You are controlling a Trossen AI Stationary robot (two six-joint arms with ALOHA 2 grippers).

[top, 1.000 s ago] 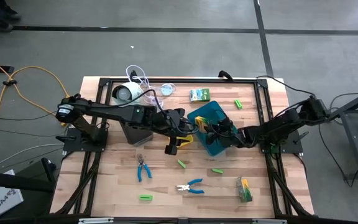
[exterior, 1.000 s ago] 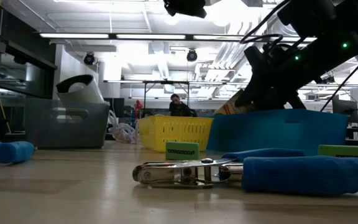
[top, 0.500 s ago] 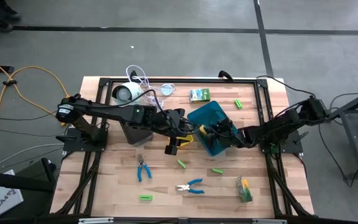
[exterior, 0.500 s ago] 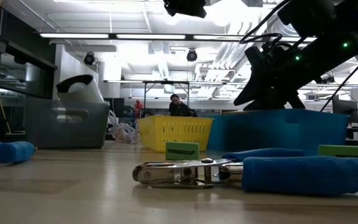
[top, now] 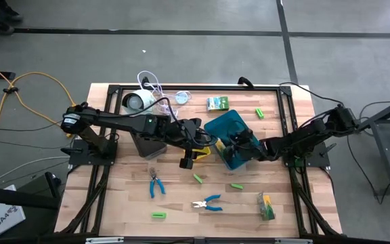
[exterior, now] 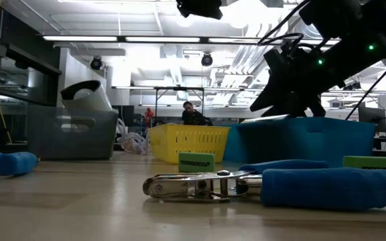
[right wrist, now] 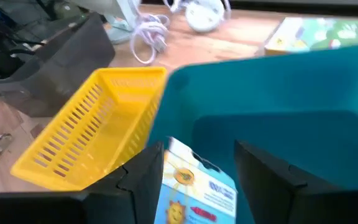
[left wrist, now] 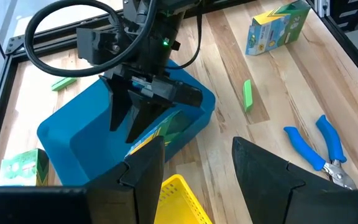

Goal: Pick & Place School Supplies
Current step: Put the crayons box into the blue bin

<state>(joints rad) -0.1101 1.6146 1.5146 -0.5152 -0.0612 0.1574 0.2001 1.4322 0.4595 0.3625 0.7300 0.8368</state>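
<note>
My right gripper (top: 234,146) stands open over the blue tray (top: 221,123), its fingers (left wrist: 143,115) pointing down into it. A yellow-orange and green printed box (right wrist: 191,186) lies tilted inside the tray just below those fingers, one end against the tray's wall (left wrist: 185,127). My left gripper (left wrist: 197,180) hangs open and empty above the yellow tray (right wrist: 98,130), to the blue tray's left. Loose on the table lie two blue-handled pliers (top: 156,184) (top: 208,202), several green blocks (top: 198,178) (top: 236,186), a green box (top: 217,103) and a printed pack (top: 266,207).
A grey tray (top: 147,144) sits under the left arm. A white round device with a cord (top: 139,100) lies at the far left. A black frame (top: 286,102) runs around the table's edges. Bare wood lies between the trays and the near edge, among the loose items.
My right gripper has opened over the blue tray and rolled slightly, staying in place. The printed box, which stuck up tilted above the tray's rim in the low view, has dropped into the tray and now shows only a thin edge there.
</note>
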